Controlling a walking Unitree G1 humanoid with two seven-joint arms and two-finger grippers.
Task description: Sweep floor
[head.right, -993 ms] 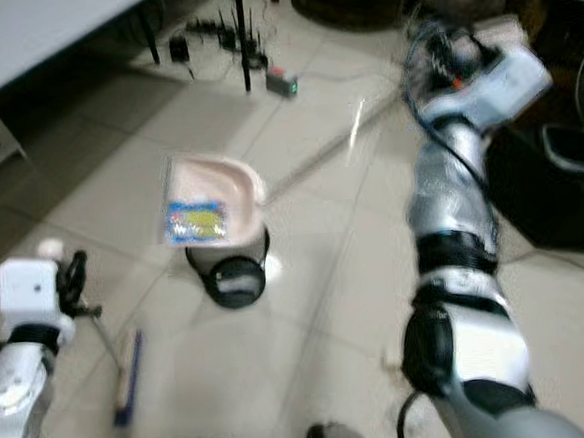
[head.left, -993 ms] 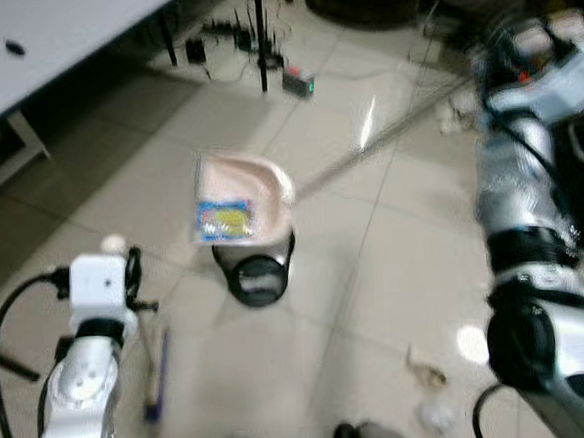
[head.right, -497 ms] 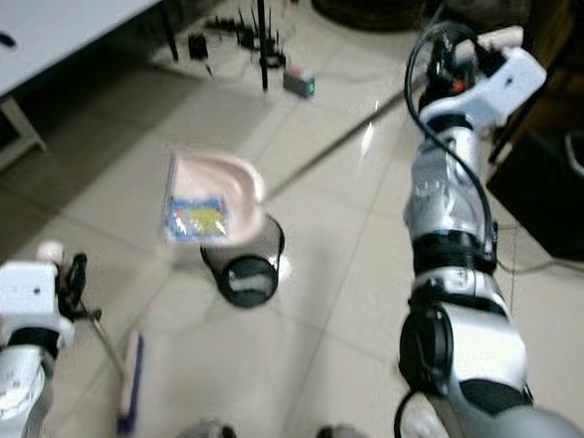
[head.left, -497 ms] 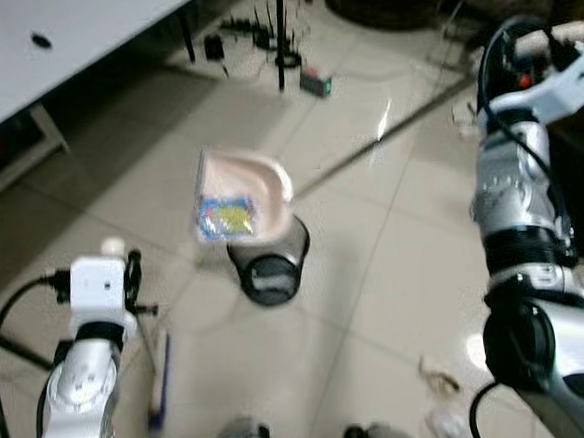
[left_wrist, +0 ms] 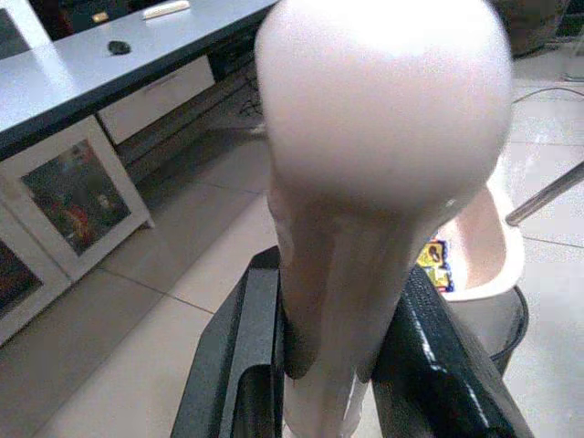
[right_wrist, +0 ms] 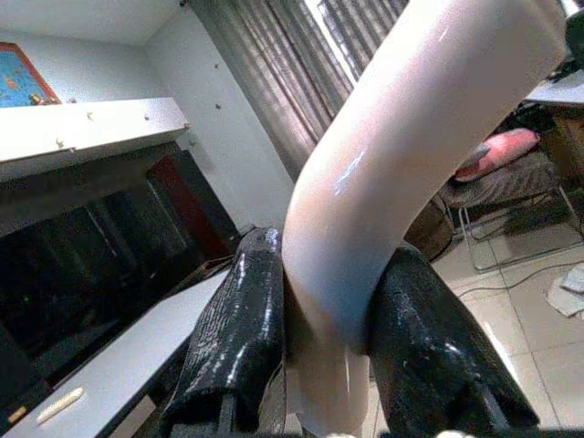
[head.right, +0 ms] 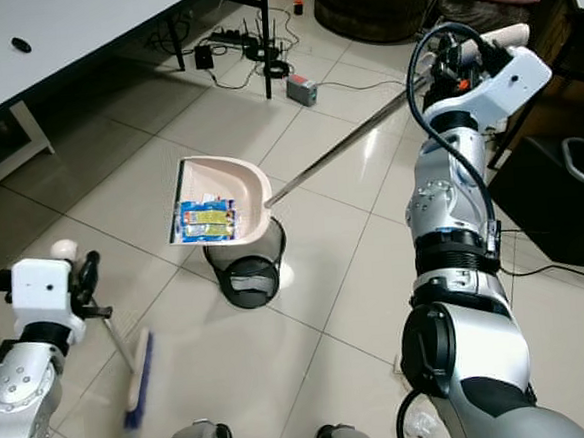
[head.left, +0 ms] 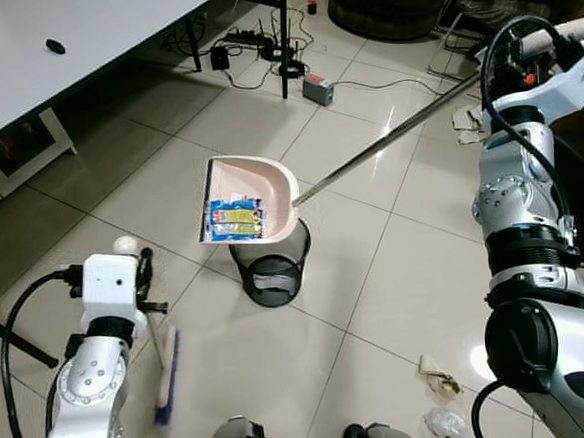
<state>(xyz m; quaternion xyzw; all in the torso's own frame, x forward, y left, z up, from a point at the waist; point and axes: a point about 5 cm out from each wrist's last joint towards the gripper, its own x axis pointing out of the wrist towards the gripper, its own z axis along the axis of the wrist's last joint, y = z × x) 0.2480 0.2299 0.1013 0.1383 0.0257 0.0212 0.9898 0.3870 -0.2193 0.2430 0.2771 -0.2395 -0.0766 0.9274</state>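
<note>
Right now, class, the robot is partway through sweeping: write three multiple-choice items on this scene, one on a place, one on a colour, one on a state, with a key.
1. Where is the dustpan?
A. above the bin
B. on the desk
C. flat on the floor

2. What colour are the broom bristles?
A. red
B. blue
C. green

3. What is the right pincer doing?
A. hanging open
B. gripping the bin
C. shut on the dustpan handle

Key: 1 A, the pan hangs just over the bin's rim. 2 B, the brush edge on the tiles is blue. 3 C, both fingers clamp the pale handle.
</note>
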